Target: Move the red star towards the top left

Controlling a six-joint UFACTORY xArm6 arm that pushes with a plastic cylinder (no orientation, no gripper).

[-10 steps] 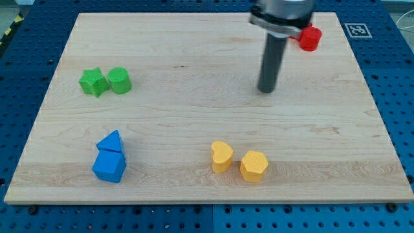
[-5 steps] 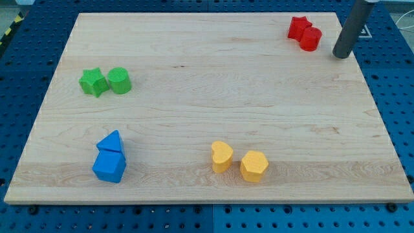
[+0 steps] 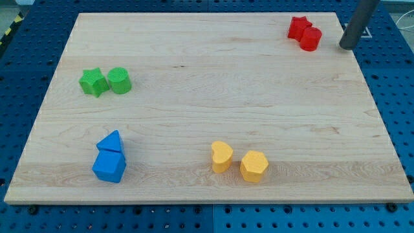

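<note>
The red star (image 3: 297, 27) lies near the board's top right corner, touching a red cylinder (image 3: 311, 39) at its lower right. My tip (image 3: 347, 46) is at the view's right of both red blocks, near the board's right edge, apart from them by a short gap. The rod rises out of the top of the view.
A green star (image 3: 93, 82) and a green cylinder (image 3: 119, 81) sit at the left. A blue triangle (image 3: 112, 140) and a blue block (image 3: 108, 167) sit at the bottom left. A yellow heart (image 3: 221, 156) and a yellow hexagon (image 3: 253, 166) sit at the bottom middle. The wooden board (image 3: 207, 116) has blue pegboard around it.
My tip has swept from the board's upper middle to the right, past the red blocks, then a little further right and up. The blocks have not moved.
</note>
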